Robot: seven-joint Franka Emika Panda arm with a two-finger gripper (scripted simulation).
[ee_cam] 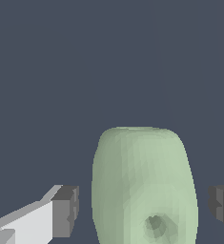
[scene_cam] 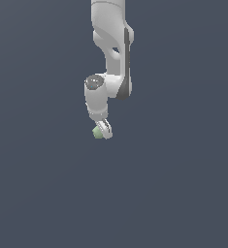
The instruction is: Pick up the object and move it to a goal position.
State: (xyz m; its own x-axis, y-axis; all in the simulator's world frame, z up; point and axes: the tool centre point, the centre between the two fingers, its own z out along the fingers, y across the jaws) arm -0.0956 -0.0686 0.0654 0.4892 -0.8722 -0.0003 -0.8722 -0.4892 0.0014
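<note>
Fingers: the two dark pads (ee_cam: 66, 212) are standing apart, one on each side of the lump, each with a visible gap to it; they are spread, not gripping.
Gripper: the white gripper (scene_cam: 104, 130) is pointing down, its tips small and hard to make out in the exterior view.
Hidden: the far pad is being cut off by the wrist view's edge, and so is one end of the lump.
Lump: the pale green lump (ee_cam: 142, 183) is sitting between the pads; in the exterior view it (scene_cam: 97, 132) is peeking out at the tips, toward the exterior view's left.
Axis: its long axis is running across the line joining the pads; a small dimple is showing near its cut-off end.
Arm: the white arm (scene_cam: 113, 48) is reaching down from above.
Bench: whether the lump is resting on the plain grey-blue bench (scene_cam: 183, 193) cannot be told.
</note>
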